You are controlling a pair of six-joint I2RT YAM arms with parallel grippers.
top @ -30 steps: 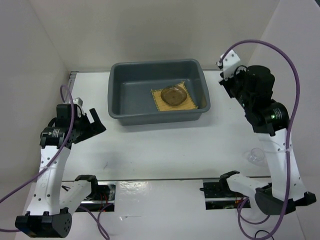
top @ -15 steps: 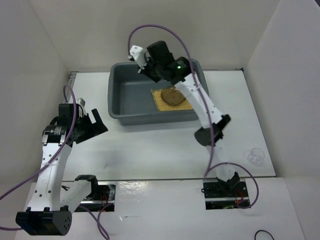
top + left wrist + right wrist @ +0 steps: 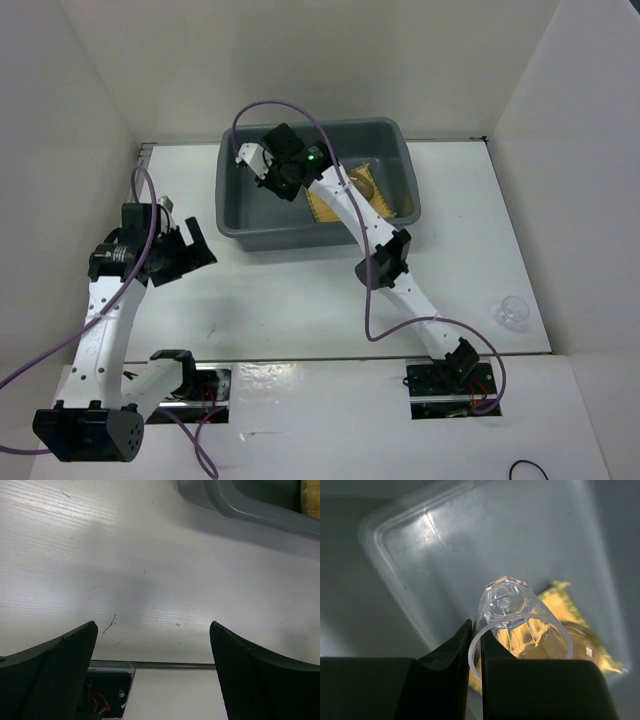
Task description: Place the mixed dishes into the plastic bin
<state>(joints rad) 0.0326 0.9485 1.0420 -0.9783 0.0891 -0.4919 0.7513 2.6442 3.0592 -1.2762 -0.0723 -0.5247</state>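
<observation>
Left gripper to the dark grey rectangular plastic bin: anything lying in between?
Nothing. In the left wrist view only bare white table shows between the open left gripper and the dark grey rectangular plastic bin.

No writing, label, brand or number is legible in any view.

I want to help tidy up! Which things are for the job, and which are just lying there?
For the job: plastic bin; yellow mat and saucer, inside it; glass cup, pinched by the right gripper over the bin; second glass cup, on the table.
Just there: purple cables; left gripper, open and empty.
</observation>
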